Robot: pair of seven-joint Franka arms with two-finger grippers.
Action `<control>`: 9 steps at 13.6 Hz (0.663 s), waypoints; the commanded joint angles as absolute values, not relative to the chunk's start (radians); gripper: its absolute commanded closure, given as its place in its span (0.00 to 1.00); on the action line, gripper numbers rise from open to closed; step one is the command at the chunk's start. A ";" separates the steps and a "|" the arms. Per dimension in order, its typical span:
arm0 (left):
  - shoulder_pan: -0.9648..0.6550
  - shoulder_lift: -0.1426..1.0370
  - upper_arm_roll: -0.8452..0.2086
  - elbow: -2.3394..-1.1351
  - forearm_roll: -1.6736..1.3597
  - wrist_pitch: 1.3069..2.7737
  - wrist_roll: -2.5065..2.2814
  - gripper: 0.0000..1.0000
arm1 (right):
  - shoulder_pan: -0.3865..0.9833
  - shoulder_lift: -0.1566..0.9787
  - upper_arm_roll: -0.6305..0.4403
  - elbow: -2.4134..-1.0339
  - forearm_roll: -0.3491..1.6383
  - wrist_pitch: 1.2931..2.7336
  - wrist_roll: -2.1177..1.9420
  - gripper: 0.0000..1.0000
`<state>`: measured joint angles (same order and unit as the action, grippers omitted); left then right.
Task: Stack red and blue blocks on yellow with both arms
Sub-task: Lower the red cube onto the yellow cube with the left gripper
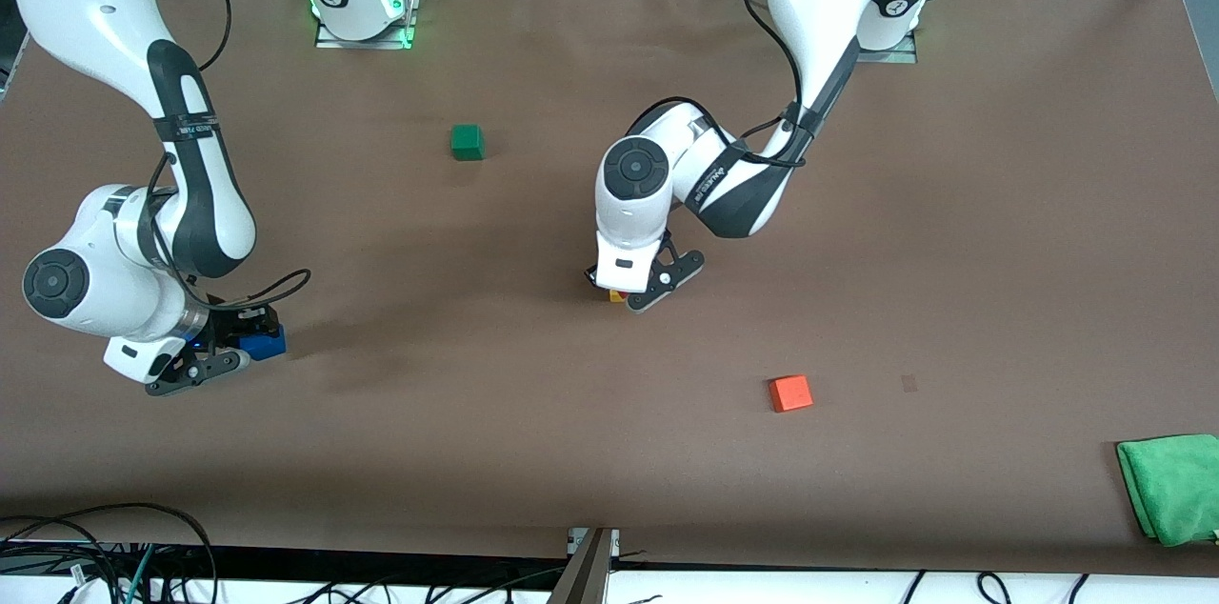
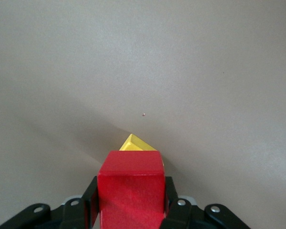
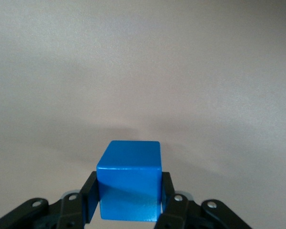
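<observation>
The yellow cube is sitting on the brown table near its middle, almost wholly covered by the left gripper and showing only as a sliver in the front view and as a corner peeking past the red cube in the left wrist view. The left gripper's jaws are clamping the red cube by two opposite sides, holding it directly over the yellow one; whether the two cubes are touching cannot be told. The left arm is reaching down from its base to that spot. Toward the right arm's end of the table, the right gripper is holding the blue cube, its jaws pressing on two opposite sides, low over the tabletop, with the right arm bending down above it. A green cube is lying farther from the front camera than the yellow cube, between the two arms. An orange cube is resting nearer the front camera, toward the left arm's end, and a folded green cloth is lying at the table's near corner on that same end.
</observation>
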<state>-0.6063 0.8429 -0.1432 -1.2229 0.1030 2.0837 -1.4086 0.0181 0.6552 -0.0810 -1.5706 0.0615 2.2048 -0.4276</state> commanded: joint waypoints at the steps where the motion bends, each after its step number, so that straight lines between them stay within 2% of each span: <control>1: -0.632 0.882 -0.118 -1.180 0.127 2.075 -1.434 1.00 | 0.018 0.623 -0.077 -1.574 0.074 2.178 -0.397 0.67; 8: -0.629 0.884 -0.118 -1.189 0.147 2.075 -1.424 1.00 | 0.020 0.623 -0.077 -1.536 0.072 2.134 -0.370 0.67; 9: -0.626 0.884 -0.120 -1.189 0.146 2.075 -1.422 0.88 | 0.020 0.623 -0.077 -1.529 0.074 2.123 -0.370 0.67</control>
